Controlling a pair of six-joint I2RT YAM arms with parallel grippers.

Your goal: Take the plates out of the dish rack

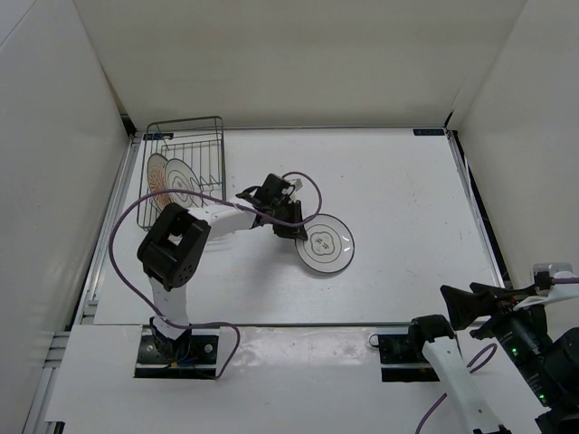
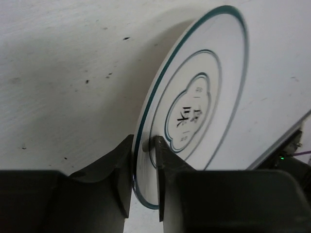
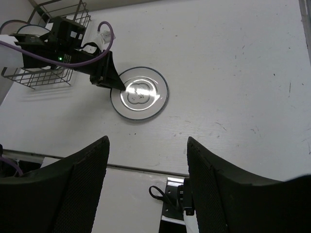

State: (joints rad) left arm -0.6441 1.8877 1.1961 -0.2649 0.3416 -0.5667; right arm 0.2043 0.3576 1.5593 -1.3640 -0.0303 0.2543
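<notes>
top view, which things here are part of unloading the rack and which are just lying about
Job: dish rack; ringed plates standing in it; grey-rimmed plate; left gripper pinching its rim.
Just there: purple cable; right gripper, open.

Robotics lab test cell: white table (image 1: 416, 190) enclosed by plain white walls (image 1: 298, 54), arm bases (image 1: 176, 348) bolted at its edge.
</notes>
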